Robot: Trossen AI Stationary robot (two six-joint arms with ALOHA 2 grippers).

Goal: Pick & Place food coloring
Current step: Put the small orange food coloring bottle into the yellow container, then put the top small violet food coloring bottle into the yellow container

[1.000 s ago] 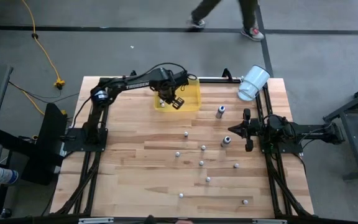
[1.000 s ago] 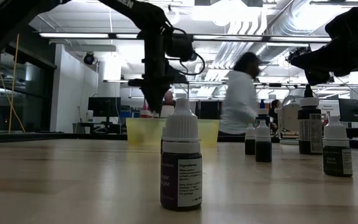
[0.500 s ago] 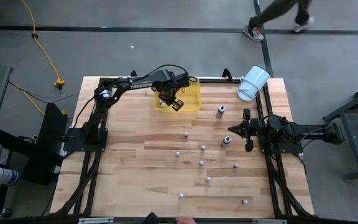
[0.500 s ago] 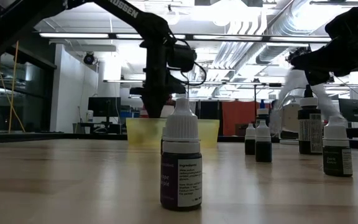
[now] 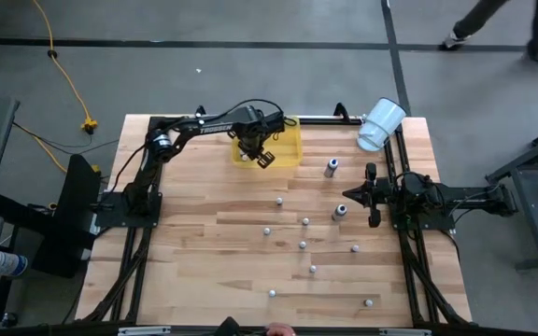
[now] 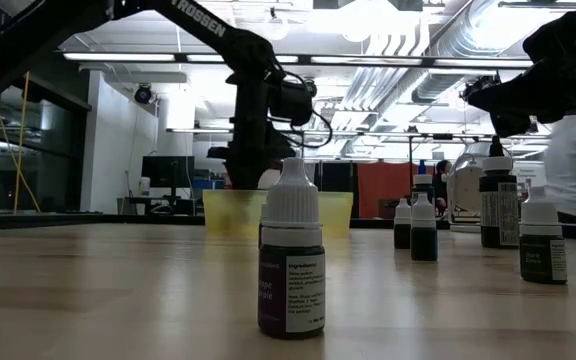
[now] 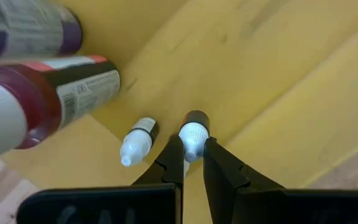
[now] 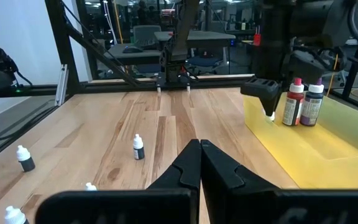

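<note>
Now left claw grips a bottle inside yellow tray; right arm waits

left arm: dark, jointed, white TROSSEN lettering on its link, black cable looped over wrist | right arm: dark, same build | left gripper: two dark tapered fingers | right gripper: two dark tapered fingers | bases: black frames at the desk's side edges

Bright, even overhead strip lighting, soft shadows, blurred near bottles at the left wrist.
</note>
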